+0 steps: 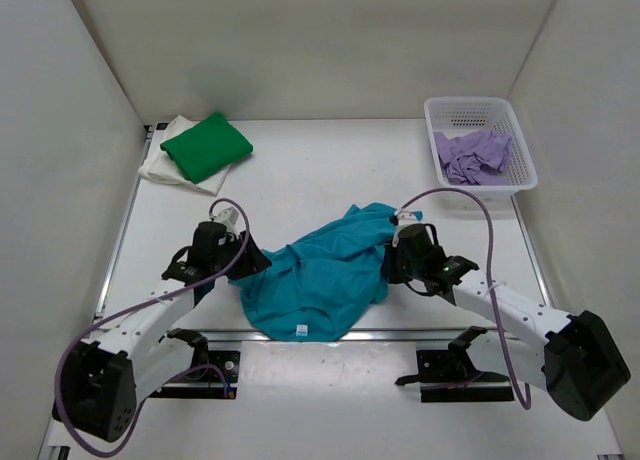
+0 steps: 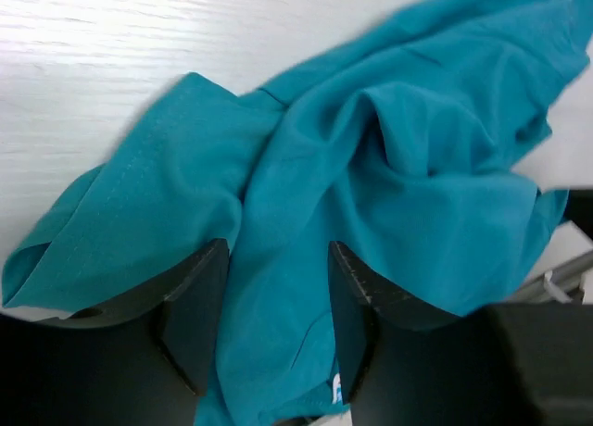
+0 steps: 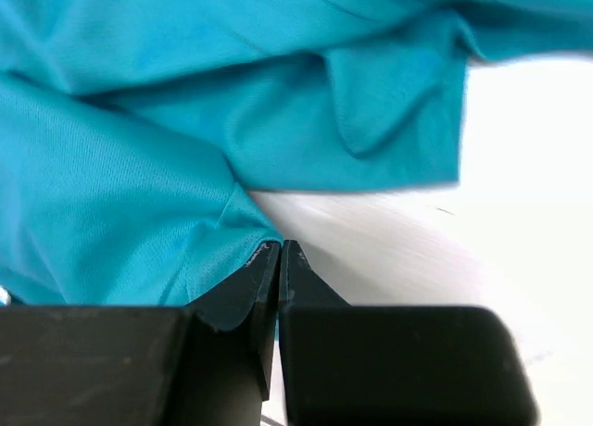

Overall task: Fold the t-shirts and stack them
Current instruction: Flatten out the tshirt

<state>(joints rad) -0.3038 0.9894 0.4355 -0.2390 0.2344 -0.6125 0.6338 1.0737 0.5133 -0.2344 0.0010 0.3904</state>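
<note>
Two tees are already folded, the green t-shirt (image 1: pixel 207 146) on top of the cream-white t-shirt (image 1: pixel 160 165), well off beyond the far-left side of the teal t-shirt (image 1: pixel 325 275). The lilac t-shirt (image 1: pixel 472 157) is bunched in the basket (image 1: pixel 470 107), far-right of the teal one. The teal t-shirt itself is a rumpled heap on the bench (image 1: pixel 320 160) btwn the two arms, w/ its white neck label (image 1: pixel 301 329) at the near edge. The left hand (image 2: pixel 278 259) is at its left edge, released, w/ a ridge of cloth btwn the fingers but nothing pinched that I can see. The right hand (image 3: pixel 279 250) is at its right edge, clenched tight w/ its tips at the hem; can't tell if any cloth is nipped. Risks, imo: if the right hand caught nothing, a pull just leaves the shirt lying. If the left hand closes on that ridge it prob. grabs 2 layers, so the shirt won't spread flat. The near edge is also close to the bench lip, so a drag that way could drop it off.
</note>
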